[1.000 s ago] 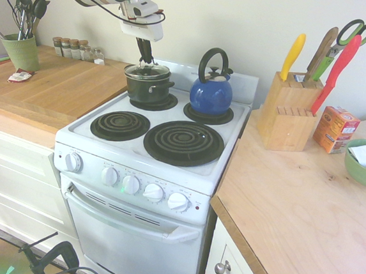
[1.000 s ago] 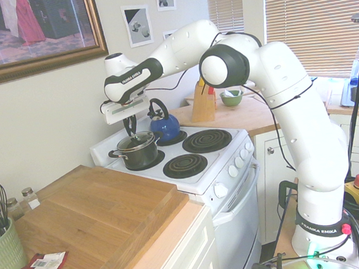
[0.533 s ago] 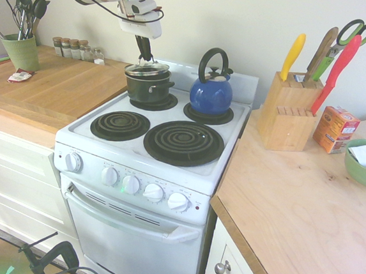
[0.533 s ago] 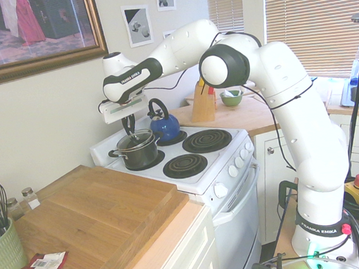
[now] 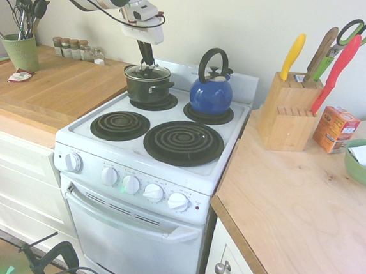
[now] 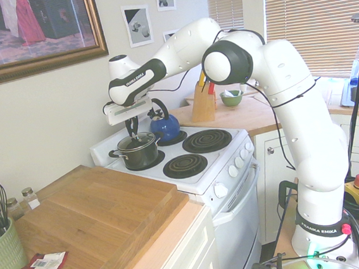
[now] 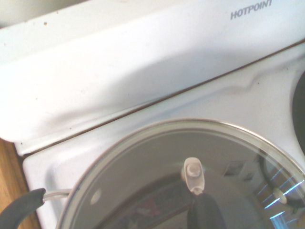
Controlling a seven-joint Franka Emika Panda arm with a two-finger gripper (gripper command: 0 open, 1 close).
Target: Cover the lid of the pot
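While the white arm reaches over the back of the stove, the hand (image 5: pixel 146 62) points steeply down with its two dark fingers pressed together, right at the small knob of the lid (image 5: pixel 148 72); whether they pinch the knob cannot be seen from outside. The lid is round clear glass with a thin metal rim, and it sits on top of the pot (image 5: pixel 149 88), looking level. In the wrist view the lid (image 7: pixel 190 171) fills the lower part, with its pale knob (image 7: pixel 193 171) near the middle. The pot is small and black with short side handles, and it stands on the back burner at about 10 o'clock on the stove (image 5: pixel 162 154). Just beside the pot, at its 3 o'clock in the first outside view, a blue kettle (image 5: pixel 210 93) with a black loop handle stands on the other back burner. The two front burners are bare coils. Farther out at 3 o'clock, a wooden knife block (image 5: pixel 290 111) stands on the surface (image 5: pixel 292 204). At 9 o'clock, a green cup of cooking tools (image 5: pixel 20 49) stands on the wooden surface.
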